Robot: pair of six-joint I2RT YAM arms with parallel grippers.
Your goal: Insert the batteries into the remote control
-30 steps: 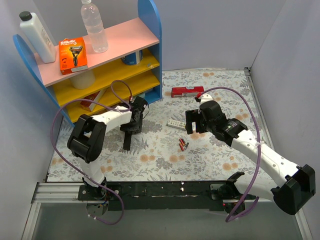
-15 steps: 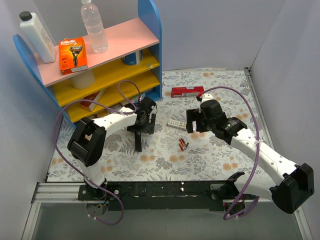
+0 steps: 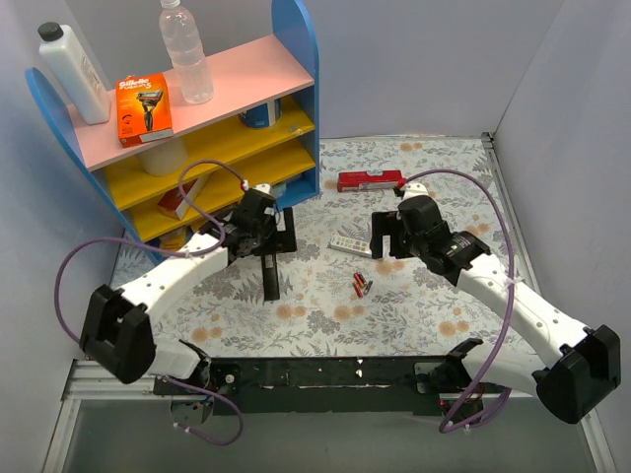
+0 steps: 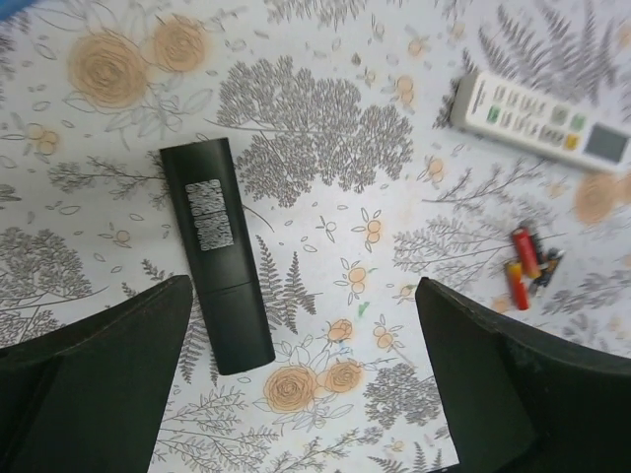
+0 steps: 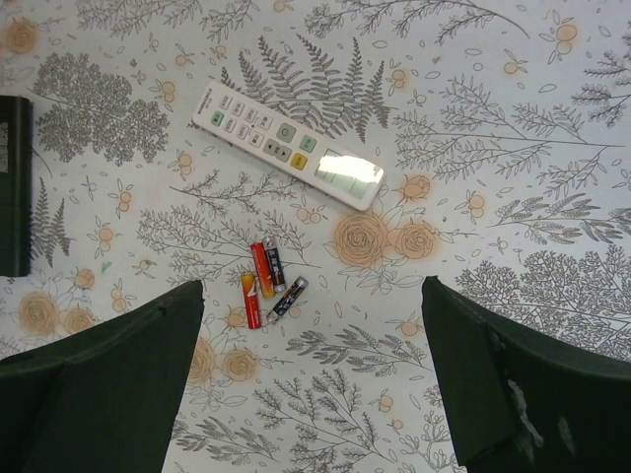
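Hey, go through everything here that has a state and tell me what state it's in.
black remote: lying flat, label side up, unheld.
white remote: lying flat, buttons up, unheld.
batteries: loose, clustered together, outside both remotes.
left claw: open, empty.
right claw: open, empty.
water bottle: upright, capped.

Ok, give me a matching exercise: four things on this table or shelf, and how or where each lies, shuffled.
1 black remote
2 white remote
3 batteries
4 razor box

A on the pink shelf
B buttons facing up
C label facing up, no buttons showing
D loose in a small cluster

Pairs: 1-C, 2-B, 3-D, 4-A
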